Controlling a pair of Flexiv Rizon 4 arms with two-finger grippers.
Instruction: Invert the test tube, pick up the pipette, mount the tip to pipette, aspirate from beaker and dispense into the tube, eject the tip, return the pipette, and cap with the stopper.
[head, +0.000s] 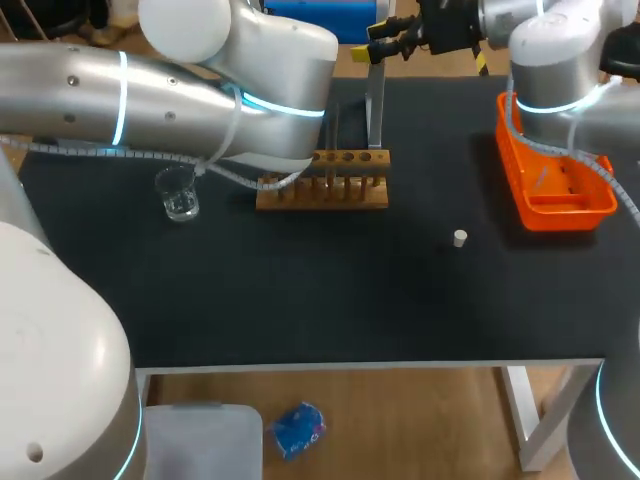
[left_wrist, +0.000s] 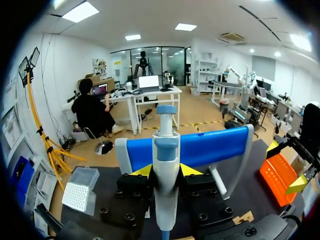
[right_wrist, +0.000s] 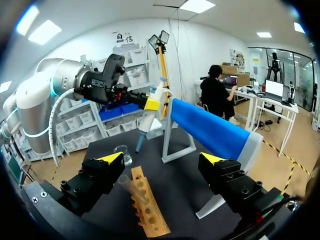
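**Left tool (left_wrist: 166, 172) clamped on the pipette (left_wrist: 166, 142); right tool (right_wrist: 162, 159) spread wide with nothing in it**

Both yellow tips of the left tool press against the white-and-blue pipette from either side. They hold it upright, with its plunger end above the fingers and its narrow blue end hanging below. The right wrist view shows this tool raised above the table (head: 300, 290), with the pipette sloping slightly and its lower end in the air to the right of the beaker (head: 178, 195). Just behind the pipette is the blue pipette stand (left_wrist: 200, 147).

In the head view the left arm enters from the left and lies across the rear of the table. Its last joints sit over the left end of the wooden rack (head: 325, 185), and they hide its tool.

The right arm comes in from the far right corner, above the orange tray (head: 555, 190). Its wrist is turned so that the fingers point level toward the left, beside the top of the stand's grey post. The fingers stand far apart.

From the right wrist, the rack lies ahead of and below the open fingers. A clear test tube (right_wrist: 126, 185) stands near its middle. The small white stopper (head: 459, 238) lies alone on the table, between the rack and the tray and well apart from both tools.
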